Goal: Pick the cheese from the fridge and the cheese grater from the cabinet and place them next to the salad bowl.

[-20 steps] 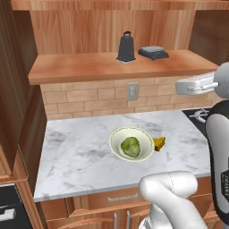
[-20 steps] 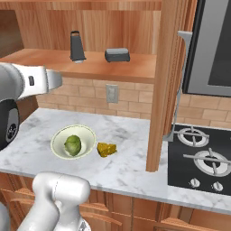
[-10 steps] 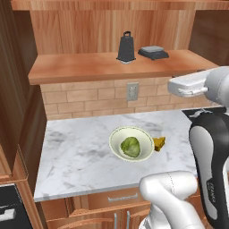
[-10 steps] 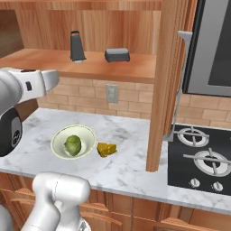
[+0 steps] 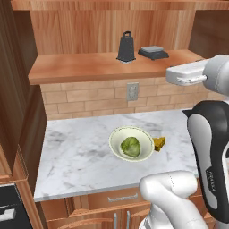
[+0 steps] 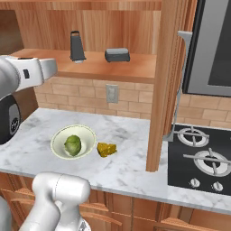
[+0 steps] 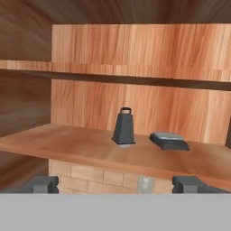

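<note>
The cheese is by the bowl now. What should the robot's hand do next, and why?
Probably reach forward toward the cheese grater. It stands upright on the cabinet shelf, straight ahead of the open, empty gripper, and it isn't beside the salad bowl yet.

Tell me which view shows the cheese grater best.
The hand view: the cheese grater stands centred, head-on, loop handle clear, beside the scale. Both base views show it smaller and farther, up on the cabinet shelf.
</note>
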Robot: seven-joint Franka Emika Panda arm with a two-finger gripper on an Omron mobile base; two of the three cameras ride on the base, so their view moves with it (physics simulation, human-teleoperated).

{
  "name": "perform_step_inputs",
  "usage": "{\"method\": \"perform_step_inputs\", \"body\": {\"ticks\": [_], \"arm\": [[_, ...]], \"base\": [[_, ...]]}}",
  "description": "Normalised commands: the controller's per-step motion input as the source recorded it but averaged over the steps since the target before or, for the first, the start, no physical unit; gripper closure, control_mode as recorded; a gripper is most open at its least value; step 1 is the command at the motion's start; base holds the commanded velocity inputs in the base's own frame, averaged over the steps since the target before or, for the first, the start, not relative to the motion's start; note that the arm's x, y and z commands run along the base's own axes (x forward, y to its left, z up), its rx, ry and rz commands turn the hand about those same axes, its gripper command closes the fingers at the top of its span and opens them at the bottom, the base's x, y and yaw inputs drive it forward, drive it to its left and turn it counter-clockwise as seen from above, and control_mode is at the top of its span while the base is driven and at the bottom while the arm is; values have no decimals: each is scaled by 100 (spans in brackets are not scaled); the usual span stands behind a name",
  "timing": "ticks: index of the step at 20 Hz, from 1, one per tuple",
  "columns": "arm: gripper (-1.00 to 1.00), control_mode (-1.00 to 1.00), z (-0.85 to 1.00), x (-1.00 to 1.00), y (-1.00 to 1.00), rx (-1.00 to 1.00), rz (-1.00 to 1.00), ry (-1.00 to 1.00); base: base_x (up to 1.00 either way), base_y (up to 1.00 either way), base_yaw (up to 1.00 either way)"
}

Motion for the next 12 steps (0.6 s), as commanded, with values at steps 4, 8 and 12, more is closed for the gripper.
{"method": "perform_step_inputs", "body": {"ticks": [4, 8, 12], "arm": [[-100, -100, -21, 11, 0, 0, 2, -17], [-100, -100, -2, 21, 0, 0, 0, -8], [-100, -100, 0, 33, 0, 0, 0, 0]], "base": [[0, 0, 0], [0, 0, 0], [0, 0, 0]]}}
